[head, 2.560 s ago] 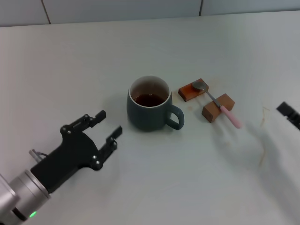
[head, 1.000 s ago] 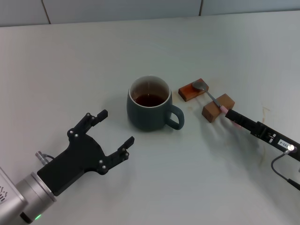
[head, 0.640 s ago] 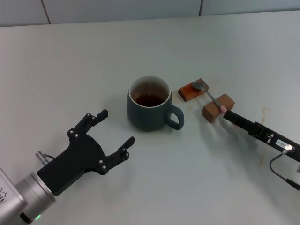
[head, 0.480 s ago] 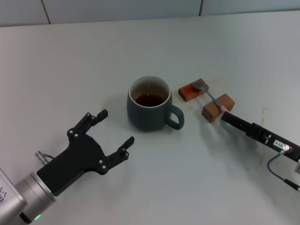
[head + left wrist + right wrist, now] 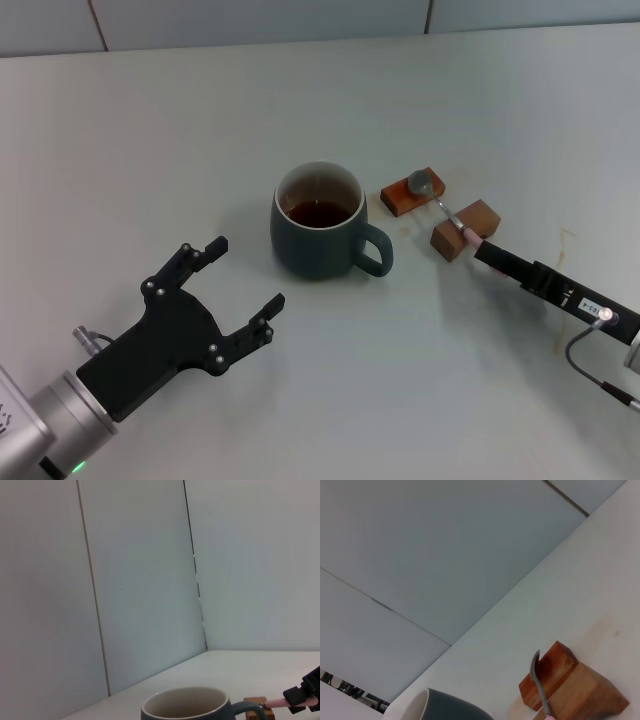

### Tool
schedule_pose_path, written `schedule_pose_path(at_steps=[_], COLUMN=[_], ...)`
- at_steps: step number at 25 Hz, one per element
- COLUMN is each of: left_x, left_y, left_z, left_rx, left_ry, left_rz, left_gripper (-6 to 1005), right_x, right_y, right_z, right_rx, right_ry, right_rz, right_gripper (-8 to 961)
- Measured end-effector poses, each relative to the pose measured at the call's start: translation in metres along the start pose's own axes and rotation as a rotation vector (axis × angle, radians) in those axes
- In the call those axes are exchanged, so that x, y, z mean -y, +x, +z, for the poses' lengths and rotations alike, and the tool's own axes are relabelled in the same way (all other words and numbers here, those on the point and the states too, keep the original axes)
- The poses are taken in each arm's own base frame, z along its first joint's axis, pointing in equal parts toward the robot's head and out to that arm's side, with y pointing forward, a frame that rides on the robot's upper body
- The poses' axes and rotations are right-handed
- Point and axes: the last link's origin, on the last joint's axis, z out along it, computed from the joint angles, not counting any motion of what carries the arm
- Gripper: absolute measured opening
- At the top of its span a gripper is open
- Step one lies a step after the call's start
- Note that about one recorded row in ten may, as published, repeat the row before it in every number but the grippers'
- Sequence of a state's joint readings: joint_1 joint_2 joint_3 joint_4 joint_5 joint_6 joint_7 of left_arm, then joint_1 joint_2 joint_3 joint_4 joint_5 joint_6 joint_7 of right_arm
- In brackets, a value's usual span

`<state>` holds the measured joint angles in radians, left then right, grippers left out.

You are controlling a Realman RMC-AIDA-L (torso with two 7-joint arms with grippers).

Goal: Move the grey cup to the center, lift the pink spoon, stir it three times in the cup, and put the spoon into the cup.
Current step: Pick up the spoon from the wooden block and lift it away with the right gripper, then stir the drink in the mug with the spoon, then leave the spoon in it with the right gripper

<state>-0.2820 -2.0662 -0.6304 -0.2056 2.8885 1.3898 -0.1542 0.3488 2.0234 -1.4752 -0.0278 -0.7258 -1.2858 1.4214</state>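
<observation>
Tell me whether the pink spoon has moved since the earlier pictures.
Yes. The pink spoon, clamped by the right gripper, has its bowl tipped up off the brown block, which lies as before.

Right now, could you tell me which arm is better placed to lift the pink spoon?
Right: the right gripper is already at the pink spoon's handle, while the left gripper hangs open short of the grey cup.

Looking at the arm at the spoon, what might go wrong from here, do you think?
The right gripper grips only the handle of the pink spoon, so it could twist or slip when lifted. The spoon lies across two wooden blocks, which could get knocked. The grey cup holds dark liquid that stirring could splash.
</observation>
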Motion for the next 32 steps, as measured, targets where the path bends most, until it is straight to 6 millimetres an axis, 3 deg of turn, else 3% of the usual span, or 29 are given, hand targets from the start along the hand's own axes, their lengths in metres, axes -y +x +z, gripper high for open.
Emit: schedule_pose_path(at_steps=[7, 13, 19, 27, 31, 32], left_x=[0.000, -0.002, -0.005, -0.006, -0.004, -0.004], left_y=[-0.001, -0.001, -0.001, -0.003, -0.006, -0.006], left_z=[-0.002, -0.004, -0.005, -0.003, 0.001, 0.002], left_rx=[0.005, -0.001, -0.002, 0.018, 0.042, 0.046], left_ry=[0.004, 0.007, -0.010, -0.034, -0.040, -0.041], left_rz=[0.000, 0.013, 0.016, 0.021, 0.025, 0.026], left_gripper=[860, 859, 859, 859, 859, 859], right_x=[0.000, -0.008, -0.020, -0.041, -0.058, -0.069], right_y=[0.003, 0.003, -0.009, -0.058, -0.089, -0.105], right_z=[-0.003, -0.009, -0.024, -0.038, -0.033, -0.028], right_rx=[0.004, 0.034, 0.111, 0.196, 0.170, 0.133], right_ry=[-0.001, -0.064, -0.168, -0.335, -0.416, -0.454], right_rz=[-0.015, -0.029, -0.090, -0.264, -0.339, -0.377], right_gripper=[118, 117, 117, 117, 117, 117])
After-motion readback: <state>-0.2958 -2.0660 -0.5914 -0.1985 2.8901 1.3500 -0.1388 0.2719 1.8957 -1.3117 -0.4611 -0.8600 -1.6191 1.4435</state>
